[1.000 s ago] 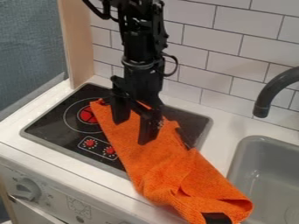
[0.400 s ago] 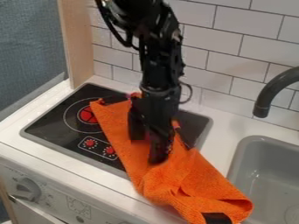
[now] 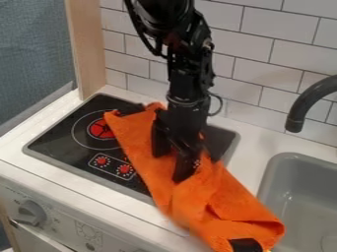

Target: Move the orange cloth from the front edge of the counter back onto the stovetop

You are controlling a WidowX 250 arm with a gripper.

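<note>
fabric [image 3: 36, 47]: blue-grey, hanging at the far left
knob [image 3: 29, 212]: grey, on the white front [image 3: 59, 231], lower left
panel [image 3: 85, 49]: pale wood, upright beside the fabric
stove [image 3: 59, 140]: black top with a grey rim, set into the white counter [image 3: 253, 140]
burner [image 3: 101, 129]: red, inside a thin pale ring, just left of the cloth [image 3: 227, 199]
dials [image 3: 101, 161]: two, red, side by side near the stove's front edge
cloth: orange, lying slantwise from the back of the stove down across the counter to its front edge, rumpled, with folds at its lower right part
gripper [image 3: 171, 166]: black, over the middle of the cloth, pointing down, tips against it
fingers: parted, one left and one right, with orange showing between them
arm [image 3: 187, 74]: black, coming in from the top edge, above the gripper
tiles [image 3: 247, 61]: white with dark joints, on the wall behind
patch [image 3: 245, 245]: black, at the cloth's lower end
sink [image 3: 280, 197]: grey, right of the cloth
tap [image 3: 308, 106]: dark, curved, above the sink at the far right
</note>
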